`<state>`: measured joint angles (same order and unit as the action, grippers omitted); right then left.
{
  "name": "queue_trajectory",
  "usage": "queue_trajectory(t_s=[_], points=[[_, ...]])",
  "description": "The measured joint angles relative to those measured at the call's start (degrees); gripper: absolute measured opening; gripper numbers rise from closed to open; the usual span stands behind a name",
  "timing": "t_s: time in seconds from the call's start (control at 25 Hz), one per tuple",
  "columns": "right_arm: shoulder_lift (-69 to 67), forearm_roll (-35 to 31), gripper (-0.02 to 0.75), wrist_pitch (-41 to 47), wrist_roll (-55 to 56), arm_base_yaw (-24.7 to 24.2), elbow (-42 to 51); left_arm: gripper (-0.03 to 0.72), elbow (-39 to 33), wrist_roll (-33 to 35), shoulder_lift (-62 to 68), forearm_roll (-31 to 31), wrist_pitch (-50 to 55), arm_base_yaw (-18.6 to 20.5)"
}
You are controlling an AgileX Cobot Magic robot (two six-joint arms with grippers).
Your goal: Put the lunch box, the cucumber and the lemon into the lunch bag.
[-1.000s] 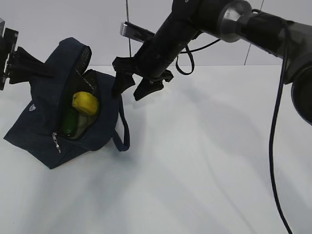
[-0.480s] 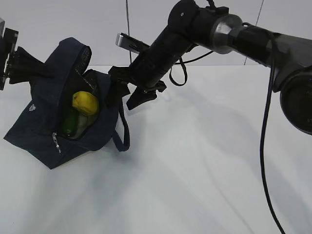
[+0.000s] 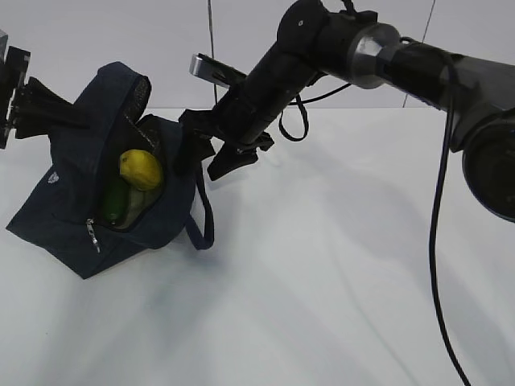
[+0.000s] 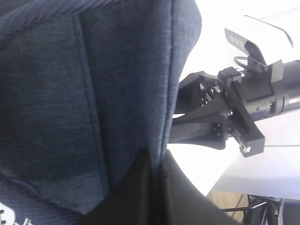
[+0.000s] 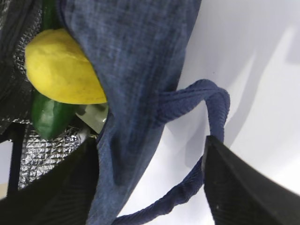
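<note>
Dark navy fabric lunch bag (image 3: 88, 201) slumped on the white table (image 3: 338, 265), mouth gaping toward the middle, silver quilted lining (image 5: 42, 150) showing inside. Bright yellow oval lemon (image 3: 141, 170) sitting right at the top of the opening, resting on the long dark green cucumber (image 3: 115, 203) tucked beneath it. So 2 of 3 items plainly inside. In the right wrist view, a pale clear edge (image 5: 93, 115) peeking out under the lemon, probably the lunch box with the sage-green lid, though too little showing to be sure. No box anywhere on the bare table, which suggests all 3 are in.

Left gripper (image 3: 40, 108) pinched shut on the bag's upper back edge, holding the fabric up and the mouth open. Right gripper (image 3: 211, 153) astride the bag's right rim, jaws apart and holding nothing, one dark finger (image 5: 234, 187) on the table side of the navy loop handle (image 5: 206, 103), the other (image 5: 51, 180) toward the opening.

Judged from this: loading looks essentially done. Left to do, most likely, only closing the right gripper on the rim, then letting go of the fabric. Zipper with metal pull (image 3: 91, 235) undone, but closing not asked for.
</note>
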<state>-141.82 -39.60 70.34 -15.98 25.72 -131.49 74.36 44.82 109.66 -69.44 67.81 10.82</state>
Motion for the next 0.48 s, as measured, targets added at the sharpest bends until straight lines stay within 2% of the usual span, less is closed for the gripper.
queue_trajectory(t_s=[0.2,0.48], points=[[0.0,-0.1,0.471,0.0,0.0,0.0,0.0,-0.006,0.0,0.0,0.0,0.0,0.0,0.0],[0.0,-1.7,0.283,0.0,0.0,0.0,0.0,-0.006,0.0,0.0,0.0,0.0,0.0,0.0]])
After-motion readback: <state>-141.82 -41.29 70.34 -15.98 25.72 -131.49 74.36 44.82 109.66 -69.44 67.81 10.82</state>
